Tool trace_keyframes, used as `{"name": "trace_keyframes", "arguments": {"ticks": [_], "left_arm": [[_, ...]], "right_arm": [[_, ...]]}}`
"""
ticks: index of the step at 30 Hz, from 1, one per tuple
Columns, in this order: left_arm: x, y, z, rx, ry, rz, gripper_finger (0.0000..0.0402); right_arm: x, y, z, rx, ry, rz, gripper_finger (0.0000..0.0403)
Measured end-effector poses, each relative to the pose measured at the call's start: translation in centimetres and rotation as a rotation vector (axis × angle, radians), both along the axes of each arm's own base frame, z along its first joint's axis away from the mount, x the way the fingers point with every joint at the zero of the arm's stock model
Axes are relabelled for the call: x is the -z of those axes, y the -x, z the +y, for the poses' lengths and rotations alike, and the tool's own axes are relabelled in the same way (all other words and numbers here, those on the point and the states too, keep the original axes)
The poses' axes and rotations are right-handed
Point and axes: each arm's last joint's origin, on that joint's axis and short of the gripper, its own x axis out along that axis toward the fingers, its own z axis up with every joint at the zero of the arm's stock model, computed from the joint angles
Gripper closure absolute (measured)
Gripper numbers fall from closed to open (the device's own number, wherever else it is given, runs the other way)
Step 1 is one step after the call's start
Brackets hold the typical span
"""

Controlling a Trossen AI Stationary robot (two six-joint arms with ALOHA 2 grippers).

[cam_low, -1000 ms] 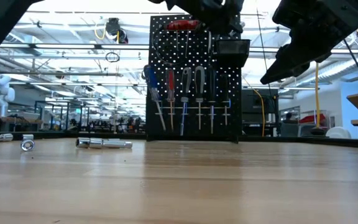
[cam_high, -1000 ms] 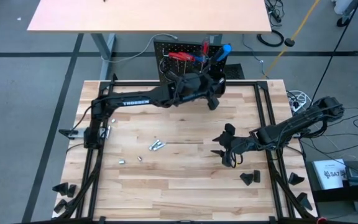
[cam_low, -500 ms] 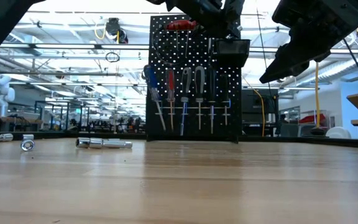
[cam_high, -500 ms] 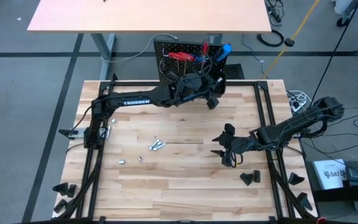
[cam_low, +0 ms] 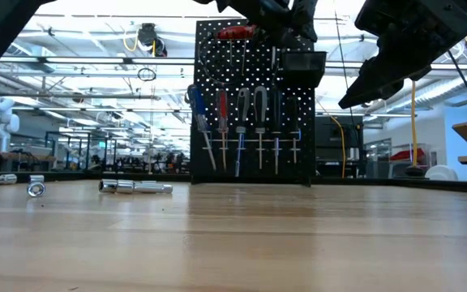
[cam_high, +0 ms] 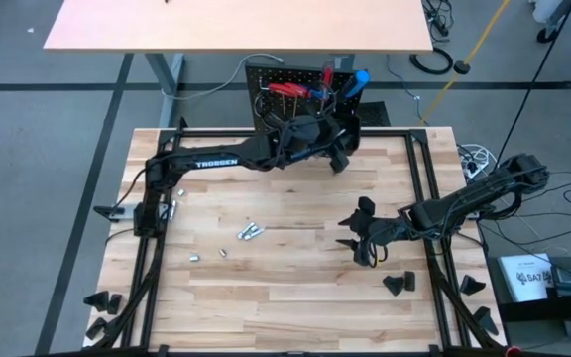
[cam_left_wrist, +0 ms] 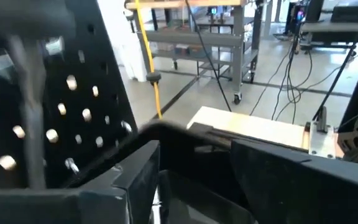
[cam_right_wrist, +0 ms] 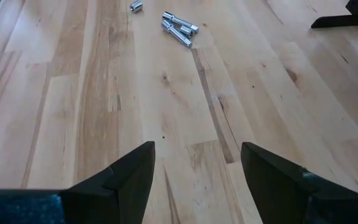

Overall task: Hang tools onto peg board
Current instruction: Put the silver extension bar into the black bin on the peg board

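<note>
The black peg board (cam_high: 300, 94) (cam_low: 250, 105) stands upright at the table's far edge. Screwdrivers (cam_low: 221, 122) hang in a row on it, red-handled pliers (cam_low: 237, 32) hang near its top, and a black bin (cam_low: 302, 63) is fixed at its upper right. My left gripper (cam_high: 342, 137) (cam_low: 298, 18) (cam_left_wrist: 194, 165) is open, high up at the bin, pointing right along the board, with nothing between its fingers. My right gripper (cam_high: 360, 230) (cam_right_wrist: 197, 162) hangs open over the table's right half. Silver metal bits (cam_high: 251, 233) (cam_right_wrist: 179, 28) lie on the table.
More small silver bits (cam_high: 194, 258) (cam_high: 223, 252) lie left of centre. Black wedge blocks (cam_high: 398, 284) (cam_high: 97, 299) (cam_high: 472, 286) sit near the front corners and right side. A bigger pale table (cam_high: 236, 25) stands beyond the board. A black frame (cam_high: 424, 178) borders the table.
My left gripper has stayed at the bin and its fingers have opened there. Nothing on the table has moved.
</note>
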Motion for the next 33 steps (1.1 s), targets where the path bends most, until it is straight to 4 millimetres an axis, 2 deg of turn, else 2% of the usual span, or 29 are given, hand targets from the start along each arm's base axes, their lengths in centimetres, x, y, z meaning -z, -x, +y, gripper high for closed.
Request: {"name": "trace_keyframes", "arguments": {"ticks": [5,10,14,18,22,27,30,33], "left_arm": [[-2.8,1.3,-2.1,0.053,-0.098,-0.011,0.0196],[-5.4,3.8,-6.4,0.165,-0.169,0.102,0.0195],[-6.3,7.4,-10.1,0.261,-0.129,0.299,0.0195],[-5.3,11.6,-13.3,0.279,0.006,0.460,0.0195],[-2.8,16.0,-15.9,0.171,0.068,0.521,0.0195],[2.2,22.0,-18.0,0.039,0.140,0.475,0.0195],[5.7,25.5,-18.1,-0.062,0.228,0.438,0.0195],[9.1,27.9,-17.6,-0.147,0.318,0.417,0.0195]], "right_arm": [[0.0,0.0,0.0,0.003,-0.003,0.000,0.0172],[0.0,0.0,0.0,0.008,-0.010,-0.002,0.0172],[0.1,0.0,0.0,0.021,-0.026,-0.002,0.0172],[0.5,-0.4,0.2,0.009,-0.013,0.005,0.0172],[0.9,-1.7,0.8,-0.047,0.015,-0.044,0.0172],[1.5,-4.0,1.9,-0.204,0.040,-0.181,0.0172],[1.9,-5.5,2.2,-0.246,0.053,-0.277,0.0172],[2.8,-7.0,1.9,-0.270,0.091,-0.340,0.0172]]}}
